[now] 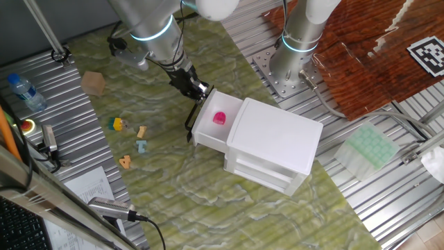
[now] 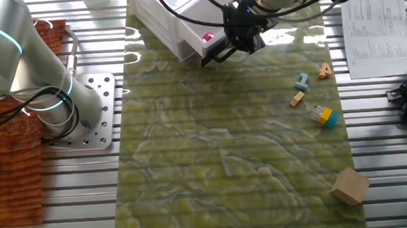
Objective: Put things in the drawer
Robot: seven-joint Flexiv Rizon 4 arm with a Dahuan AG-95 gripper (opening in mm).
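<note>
A counter (image 1: 388,229) of ribbed metal slats is seen, covered in the middle by a green marbled mat (image 1: 187,187). A reddish-brown patterned cloth (image 1: 361,62) is laid at one side, with a black-and-white marker tag (image 1: 427,54) on it. A water bottle (image 1: 26,92), printed sheets (image 2: 375,26) and a keyboard (image 1: 21,226) are placed along the counter's edge. Even, soft light is cast throughout.
</note>
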